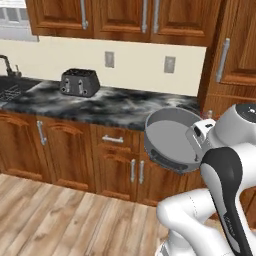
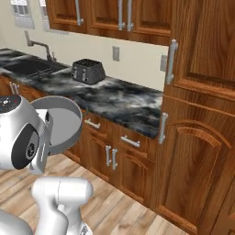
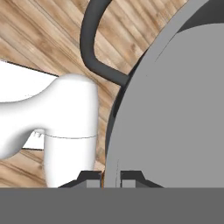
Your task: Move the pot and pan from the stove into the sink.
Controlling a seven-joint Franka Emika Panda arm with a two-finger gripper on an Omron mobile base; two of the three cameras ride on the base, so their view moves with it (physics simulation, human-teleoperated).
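Note:
The grey pot hangs in the air in front of the lower cabinets, held roughly upright so the cameras look down into its pale inside. My gripper is shut on its rim at the right side. In the hand view the two fingertips pinch the rim of the pot, and its dark loop handle arches above the wood floor. From the right the pot shows beside my arm. The sink lies far to the left in the counter. The pan and the stove are out of view.
A black toaster stands on the marble counter between the pot and the sink. A faucet rises behind the basin. A tall wooden cabinet bounds the counter on the right. Wood floor lies below.

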